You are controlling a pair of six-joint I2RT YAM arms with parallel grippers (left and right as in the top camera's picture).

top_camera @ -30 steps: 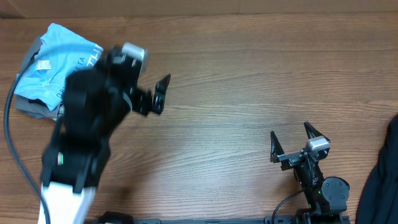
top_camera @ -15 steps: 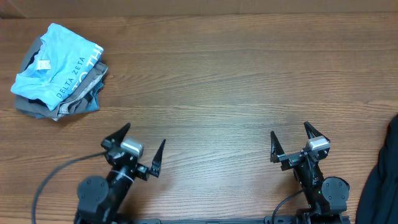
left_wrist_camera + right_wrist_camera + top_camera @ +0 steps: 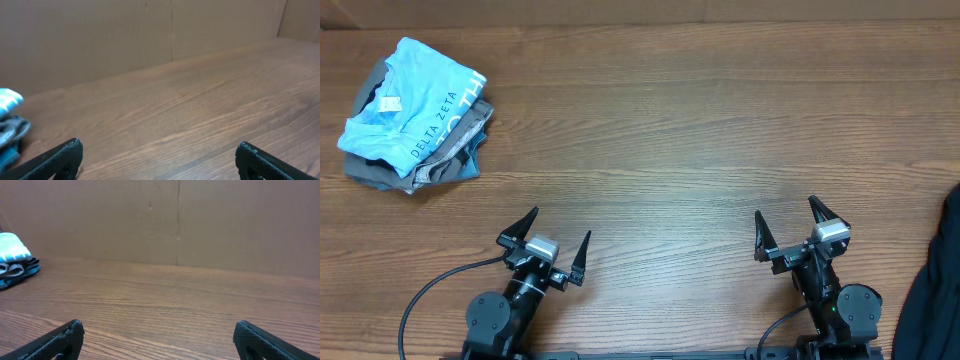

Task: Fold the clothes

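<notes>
Light blue T-shirt [image 3: 415, 110] lies bundled on grey garments [image 3: 380, 175], far-left corner of table [image 3: 680, 140]. Black garment [image 3: 935, 290] at right edge. Left claw [image 3: 560, 224] and right claw [image 3: 785, 208] gape wide, holding nothing, well apart from the pile.

Wood-grain table [image 3: 720, 130], plain brown cardboard wall [image 3: 150, 220] behind

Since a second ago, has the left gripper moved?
Yes. The left gripper pulled back from beside the blue T-shirt toward the near edge of the table.
</notes>
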